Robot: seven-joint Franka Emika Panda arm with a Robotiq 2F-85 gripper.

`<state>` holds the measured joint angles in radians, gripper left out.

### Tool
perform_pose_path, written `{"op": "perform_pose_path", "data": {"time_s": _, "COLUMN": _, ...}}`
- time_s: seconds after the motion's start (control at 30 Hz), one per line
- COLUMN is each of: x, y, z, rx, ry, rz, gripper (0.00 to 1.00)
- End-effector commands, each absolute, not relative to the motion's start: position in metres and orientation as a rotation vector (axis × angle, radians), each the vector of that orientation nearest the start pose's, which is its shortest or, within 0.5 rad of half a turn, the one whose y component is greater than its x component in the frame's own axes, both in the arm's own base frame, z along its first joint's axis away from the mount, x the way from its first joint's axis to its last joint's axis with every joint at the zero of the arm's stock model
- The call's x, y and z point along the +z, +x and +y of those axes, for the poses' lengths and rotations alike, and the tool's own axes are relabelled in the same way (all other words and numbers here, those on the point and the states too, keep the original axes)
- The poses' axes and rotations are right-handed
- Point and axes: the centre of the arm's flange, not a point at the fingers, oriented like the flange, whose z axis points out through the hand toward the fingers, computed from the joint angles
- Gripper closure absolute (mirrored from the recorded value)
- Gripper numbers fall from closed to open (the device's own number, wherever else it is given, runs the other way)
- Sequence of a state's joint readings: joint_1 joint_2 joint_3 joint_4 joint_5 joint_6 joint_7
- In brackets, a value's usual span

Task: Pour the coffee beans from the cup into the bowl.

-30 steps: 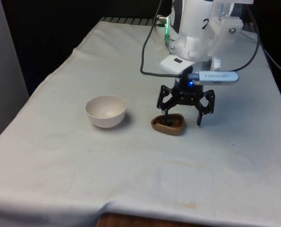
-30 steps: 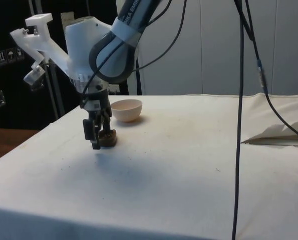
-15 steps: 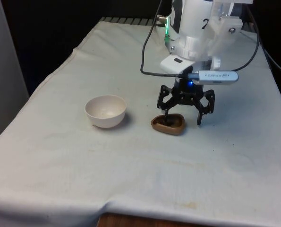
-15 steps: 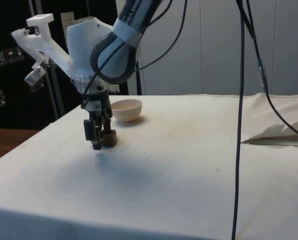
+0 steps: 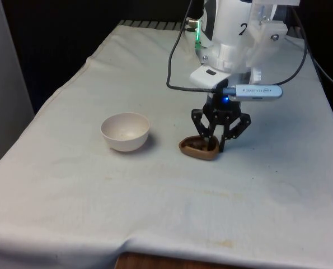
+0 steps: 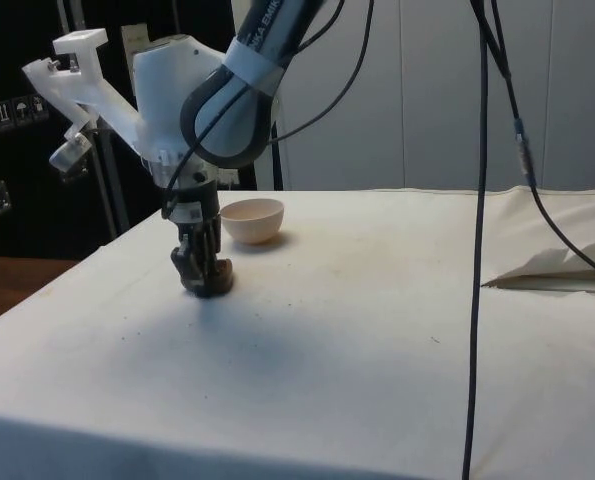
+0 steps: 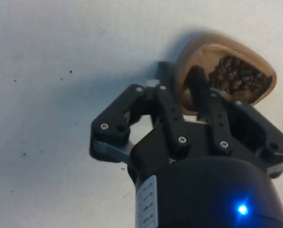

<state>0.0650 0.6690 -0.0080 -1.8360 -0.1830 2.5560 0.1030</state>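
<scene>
As jaws apparently grip cup, nothing legible.

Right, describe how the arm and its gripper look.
The arm is glossy white with a dark grey joint band and black lettering on its upper link. Black cables hang beside it. The gripper is black, with a rounded body, bolted linkage bars and two slim fingers.
</scene>
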Motion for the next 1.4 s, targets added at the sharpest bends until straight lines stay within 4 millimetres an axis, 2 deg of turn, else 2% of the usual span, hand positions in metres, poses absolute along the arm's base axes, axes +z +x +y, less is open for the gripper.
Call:
{"op": "perform_pose_path", "data": {"time_s": 0.0, "x": 0.167, "y": 0.648, "z": 0.04, "rx": -0.111, "ry": -3.241, "rz": -0.173, "gripper": 0.8}}
{"op": "perform_pose_path", "data": {"time_s": 0.07, "x": 0.167, "y": 0.647, "z": 0.04, "rx": -0.096, "ry": -3.241, "rz": -0.172, "gripper": 0.91}}
{"op": "perform_pose_path", "data": {"time_s": 0.1, "x": 0.167, "y": 0.648, "z": 0.04, "rx": -0.113, "ry": -3.242, "rz": -0.172, "gripper": 0.91}}
{"op": "perform_pose_path", "data": {"time_s": 0.13, "x": 0.167, "y": 0.648, "z": 0.04, "rx": -0.114, "ry": -3.241, "rz": -0.172, "gripper": 0.97}}
{"op": "perform_pose_path", "data": {"time_s": 0.17, "x": 0.167, "y": 0.648, "z": 0.04, "rx": -0.111, "ry": -3.241, "rz": -0.172, "gripper": 0.97}}
{"op": "perform_pose_path", "data": {"time_s": 0.73, "x": 0.172, "y": 0.648, "z": 0.042, "rx": -0.105, "ry": -3.241, "rz": -0.171, "gripper": 0.98}}
{"op": "perform_pose_path", "data": {"time_s": 0.93, "x": 0.18, "y": 0.649, "z": 0.041, "rx": -0.11, "ry": -3.247, "rz": -0.156, "gripper": 0.98}}
{"op": "perform_pose_path", "data": {"time_s": 0.97, "x": 0.176, "y": 0.65, "z": 0.041, "rx": -0.115, "ry": -3.241, "rz": -0.162, "gripper": 0.98}}
{"op": "perform_pose_path", "data": {"time_s": 1.03, "x": 0.187, "y": 0.65, "z": 0.041, "rx": -0.111, "ry": -3.247, "rz": -0.155, "gripper": 0.98}}
{"op": "perform_pose_path", "data": {"time_s": 1.37, "x": 0.214, "y": 0.651, "z": 0.041, "rx": -0.106, "ry": -3.253, "rz": -0.147, "gripper": 0.98}}
